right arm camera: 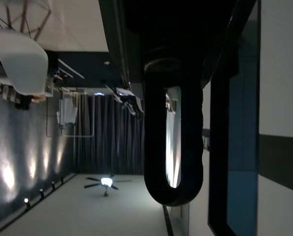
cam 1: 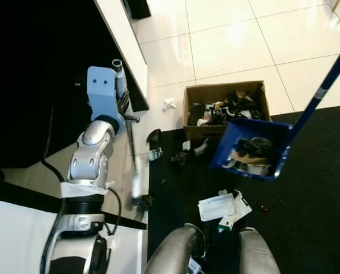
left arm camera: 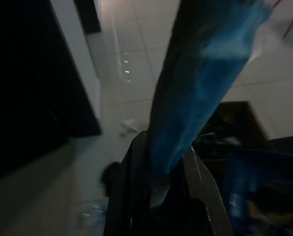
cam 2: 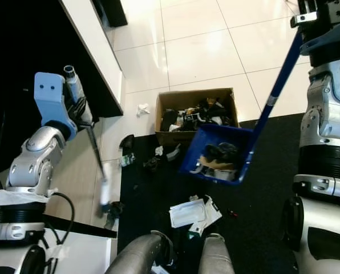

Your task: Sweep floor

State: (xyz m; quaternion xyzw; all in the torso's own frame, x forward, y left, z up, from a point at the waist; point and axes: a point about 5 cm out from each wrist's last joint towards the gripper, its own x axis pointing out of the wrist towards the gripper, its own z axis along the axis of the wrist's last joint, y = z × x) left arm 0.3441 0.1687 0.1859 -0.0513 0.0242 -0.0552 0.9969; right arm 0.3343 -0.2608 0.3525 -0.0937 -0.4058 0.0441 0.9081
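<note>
Two tools are in use over a floor that is part pale tile, part black mat [cam 1: 307,188]. The left gripper [left arm camera: 161,196], raised beside a white-edged dark cabinet [cam 1: 124,40], has its fingers [left arm camera: 129,196] pinching the upper end of a broom [cam 1: 133,165]; the broom's thin handle slants down to a long white head resting at the edge of the mat. The right gripper [cam 2: 307,17], held high at the robot's right, carries the long blue handle [cam 2: 275,91] of a blue dustpan [cam 2: 215,154]; whether its fingers are spread or pressed together cannot be told. The dustpan hangs tilted above the mat, just in front of an open cardboard box [cam 1: 224,108], and holds dark and pale scraps. The box, standing where tile meets mat, is likewise full of mixed rubbish. Loose litter lies nearby: a crumpled white paper [cam 1: 169,103] on the tile, dark bits left of the box, and white packaging [cam 1: 224,206] on the mat near the robot's legs.
</note>
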